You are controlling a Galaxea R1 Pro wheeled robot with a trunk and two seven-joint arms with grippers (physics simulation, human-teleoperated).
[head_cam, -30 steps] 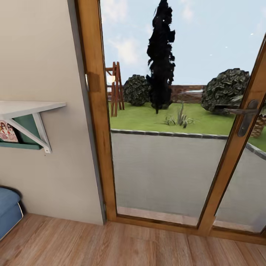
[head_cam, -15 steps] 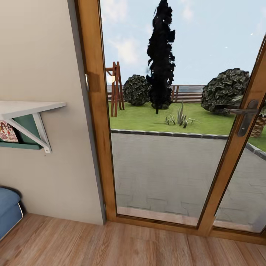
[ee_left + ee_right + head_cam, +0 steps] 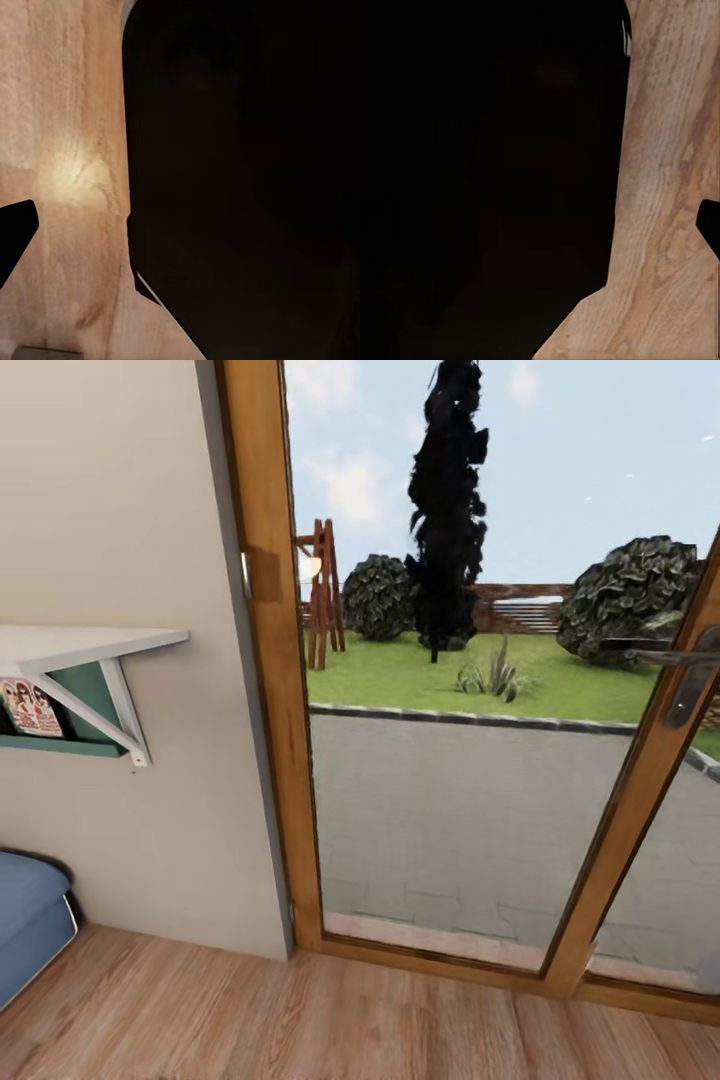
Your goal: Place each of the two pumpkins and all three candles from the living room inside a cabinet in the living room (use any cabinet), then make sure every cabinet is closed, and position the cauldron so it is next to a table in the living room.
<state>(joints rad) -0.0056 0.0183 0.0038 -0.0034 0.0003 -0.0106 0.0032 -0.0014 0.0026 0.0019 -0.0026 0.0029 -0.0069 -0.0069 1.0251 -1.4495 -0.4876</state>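
Straight ahead a wood-framed glass door [image 3: 440,760] blocks the way, its dark lever handle [image 3: 690,680] at the right, paving and lawn beyond the pane. On the beige wall [image 3: 120,540] hangs a white bracket shelf [image 3: 90,645], with a blue sofa [image 3: 30,920] low beside it on the wood floor [image 3: 330,1025]. Wrist cameras catch floor and a dark bulk, so I can't tell either gripper's opening or any load.

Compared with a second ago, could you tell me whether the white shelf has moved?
No. The white shelf and door frame shifted right together, so the camera moved.

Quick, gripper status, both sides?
Left gripper: cannot be told; its wrist view has light wood floor beside a dark shape.
Right gripper: cannot be told.
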